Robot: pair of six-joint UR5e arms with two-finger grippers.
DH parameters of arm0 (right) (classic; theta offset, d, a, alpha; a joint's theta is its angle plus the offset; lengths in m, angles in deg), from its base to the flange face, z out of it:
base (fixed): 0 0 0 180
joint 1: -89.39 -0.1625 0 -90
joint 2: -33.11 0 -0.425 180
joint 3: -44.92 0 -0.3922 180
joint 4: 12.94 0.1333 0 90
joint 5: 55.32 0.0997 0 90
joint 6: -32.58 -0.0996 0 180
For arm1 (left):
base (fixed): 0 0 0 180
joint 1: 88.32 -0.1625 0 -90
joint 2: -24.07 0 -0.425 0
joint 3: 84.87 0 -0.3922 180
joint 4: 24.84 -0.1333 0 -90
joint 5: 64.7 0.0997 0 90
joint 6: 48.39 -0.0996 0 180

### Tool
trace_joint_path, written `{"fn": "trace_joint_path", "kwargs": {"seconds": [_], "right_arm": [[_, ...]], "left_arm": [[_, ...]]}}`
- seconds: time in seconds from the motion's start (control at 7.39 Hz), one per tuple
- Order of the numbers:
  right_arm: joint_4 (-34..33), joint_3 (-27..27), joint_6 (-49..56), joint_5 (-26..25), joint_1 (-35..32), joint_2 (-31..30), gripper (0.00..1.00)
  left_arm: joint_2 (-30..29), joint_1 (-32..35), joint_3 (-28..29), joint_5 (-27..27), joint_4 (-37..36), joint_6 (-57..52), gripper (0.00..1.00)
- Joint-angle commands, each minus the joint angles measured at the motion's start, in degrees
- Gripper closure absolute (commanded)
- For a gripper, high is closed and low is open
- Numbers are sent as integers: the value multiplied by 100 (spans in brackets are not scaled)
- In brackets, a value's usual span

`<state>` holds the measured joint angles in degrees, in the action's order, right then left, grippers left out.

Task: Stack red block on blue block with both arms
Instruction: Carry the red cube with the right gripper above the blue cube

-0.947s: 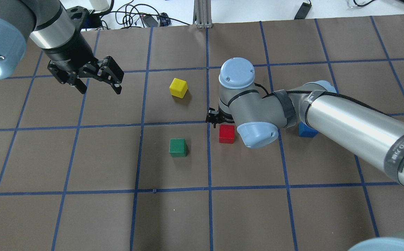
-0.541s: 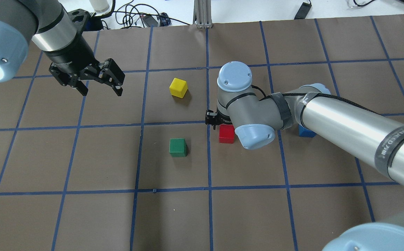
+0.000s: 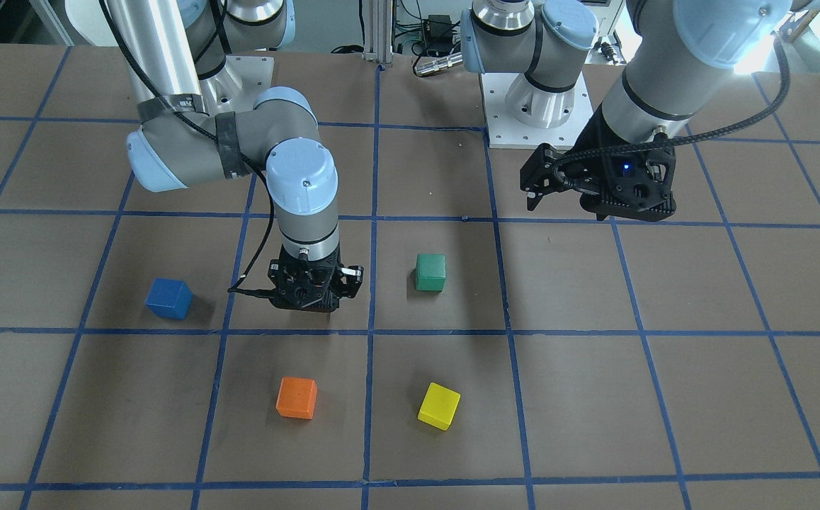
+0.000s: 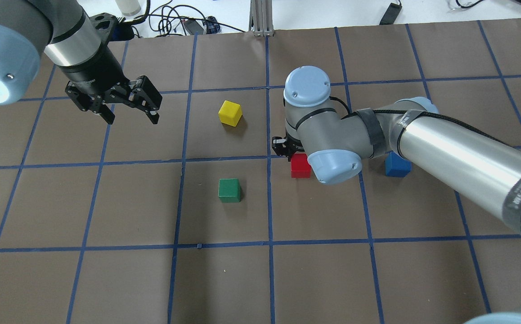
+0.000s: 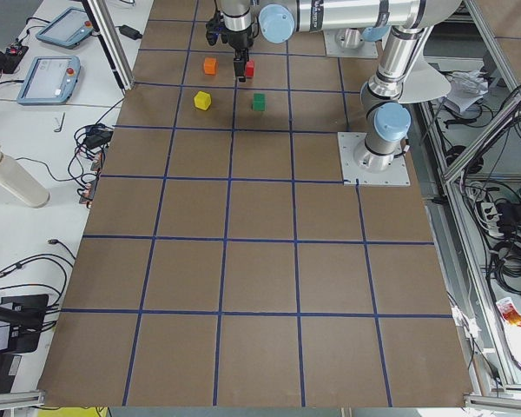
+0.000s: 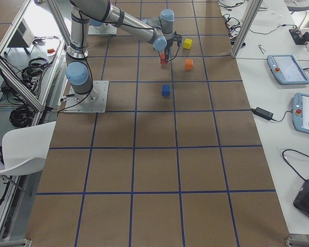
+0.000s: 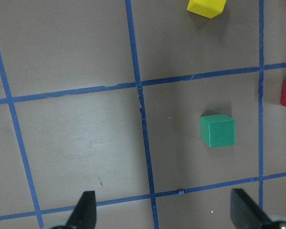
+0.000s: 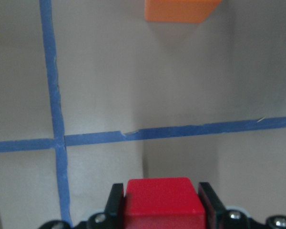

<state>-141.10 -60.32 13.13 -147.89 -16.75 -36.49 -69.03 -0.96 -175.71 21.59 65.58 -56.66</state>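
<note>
The red block (image 8: 163,200) sits between the two fingers (image 8: 115,202) of the right hand (image 3: 307,294), which press on its sides: the hand is clamped on it, low over the desk (image 4: 107,270). Whether the block has left the desk I cannot tell. The pick looks made, or nearly so. The carry and the placing are left, since the blue block (image 4: 397,165) stands alone with nothing on top, well apart from the red block and on the robot's right of it.

The left hand (image 4: 131,118) hangs well away from the red block on the robot's left, fingers apart and holding nothing. Its part in the task has not begun.

The right wrist view alone shows the grip itself. The front-facing view hides the red block behind the hand, yet shows the orange block (image 3: 297,397), which lies beyond the red block on the far side from the robot and which the right arm covers in the overhead view. The overhead view shows the green block (image 4: 229,190) and yellow block (image 4: 230,113), both on the robot's left of the red block.
</note>
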Motion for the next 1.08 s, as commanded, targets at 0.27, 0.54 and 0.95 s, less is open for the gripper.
{"fn": "trace_joint_path", "kwargs": {"seconds": [0.27,0.54,0.95], "right_arm": [[1469,162,2088,-32,1749,-941,82],[1443,-30,2384,-68,2673,-1020,83],[1171,-417,2261,2,2703,-1073,83]], "left_arm": [[46,9,14,1,-50,10,0],[-50,9,5,-7,-51,19,0],[-50,9,14,-7,-50,10,0]]}}
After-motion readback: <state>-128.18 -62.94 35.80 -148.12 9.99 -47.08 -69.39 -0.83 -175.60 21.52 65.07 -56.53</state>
